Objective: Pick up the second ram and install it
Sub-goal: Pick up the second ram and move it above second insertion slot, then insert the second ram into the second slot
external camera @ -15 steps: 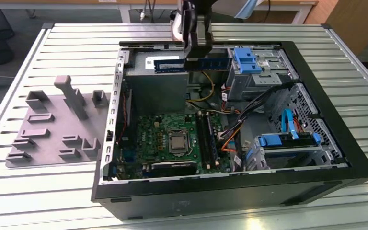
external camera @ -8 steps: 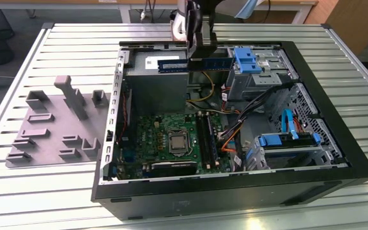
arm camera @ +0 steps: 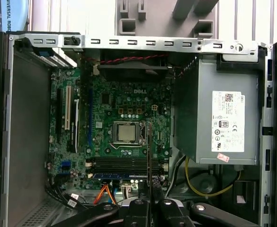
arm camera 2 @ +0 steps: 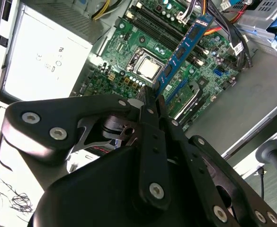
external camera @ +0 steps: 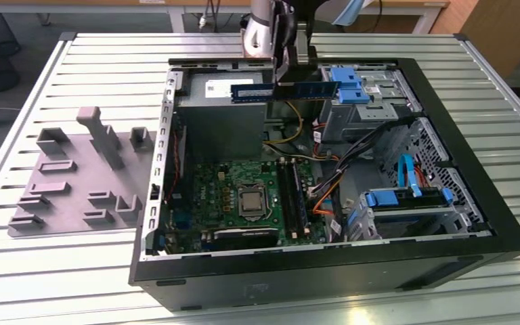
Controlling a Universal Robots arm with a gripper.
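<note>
The second ram (external camera: pixel 283 91) is a long blue-green stick with dark chips. My gripper (external camera: pixel 284 76) is shut on its middle and holds it level in the air over the open computer case (external camera: pixel 332 271). In the second wrist view the ram (arm camera 2: pixel 183 47) runs out from the gripper (arm camera 2: pixel 155 97) above the green motherboard (arm camera 2: pixel 129 71). The first wrist view has the ram (arm camera: pixel 149 156) edge-on, a thin line rising from the gripper (arm camera: pixel 150 203) across the long black memory slots (arm camera: pixel 124 165). In the exterior view those slots (external camera: pixel 289 193) lie right of the processor socket (external camera: pixel 252 201).
A grey fixture plate with upright blocks (external camera: pixel 79 176) lies on the slatted table at the exterior view's left. Inside the case are blue drive brackets (external camera: pixel 351 84), a drive cage (external camera: pixel 405 200) and bundles of cables (external camera: pixel 332 176) beside the slots. The case walls stand up around the board.
</note>
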